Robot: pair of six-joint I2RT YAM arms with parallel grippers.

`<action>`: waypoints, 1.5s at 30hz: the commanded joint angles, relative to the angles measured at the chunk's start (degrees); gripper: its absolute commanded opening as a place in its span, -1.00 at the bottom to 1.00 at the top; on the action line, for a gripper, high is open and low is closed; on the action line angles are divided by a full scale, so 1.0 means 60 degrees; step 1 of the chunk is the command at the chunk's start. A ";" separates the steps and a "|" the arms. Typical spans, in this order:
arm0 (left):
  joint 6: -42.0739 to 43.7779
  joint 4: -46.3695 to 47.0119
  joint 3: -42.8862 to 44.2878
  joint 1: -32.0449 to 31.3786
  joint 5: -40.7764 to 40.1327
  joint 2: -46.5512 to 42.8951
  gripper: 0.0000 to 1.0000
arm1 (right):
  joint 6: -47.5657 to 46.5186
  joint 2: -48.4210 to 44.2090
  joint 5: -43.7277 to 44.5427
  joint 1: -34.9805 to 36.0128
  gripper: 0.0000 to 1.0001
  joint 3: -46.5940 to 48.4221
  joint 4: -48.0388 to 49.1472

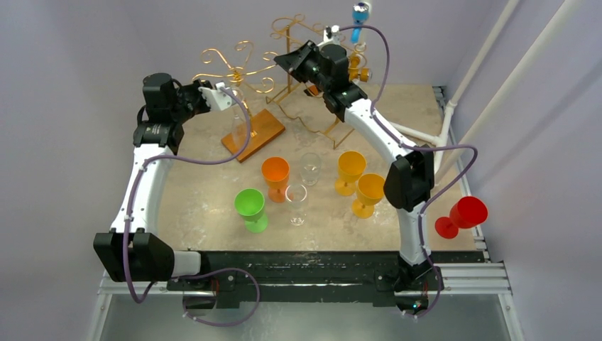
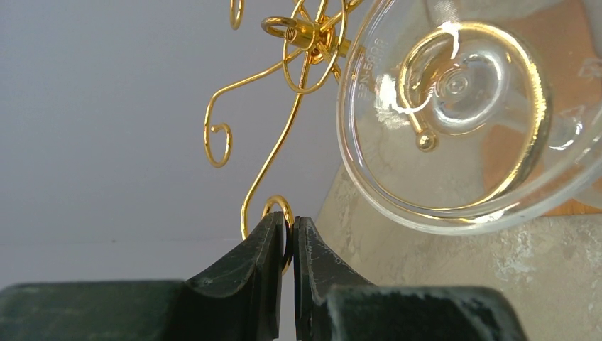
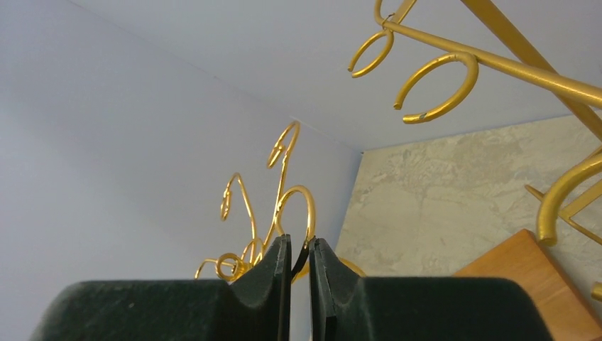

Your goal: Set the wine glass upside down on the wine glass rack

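The left gripper [image 2: 292, 238] and right gripper [image 3: 299, 257] each clenched a curl of the scrolled gold wire rack [image 2: 307, 33] near the table's back edge, probably steadying it. The clear wine glass [image 2: 454, 92] hung inverted from its hook.

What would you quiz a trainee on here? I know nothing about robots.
1. True or false: the left hand pinches a gold wire of the rack.
2. How many yellow goblets stand on the table?
3. Which goblet is nearest the table's right edge? A green, B red, C orange.
Key: 1 true; 2 two; 3 B, the red goblet.
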 commanded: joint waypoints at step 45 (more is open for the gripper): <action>-0.1137 0.1698 0.1495 0.0296 -0.0853 0.1213 0.13 | 0.1004 -0.2987 0.1450 0.1703 -0.56 -0.4643 0.0862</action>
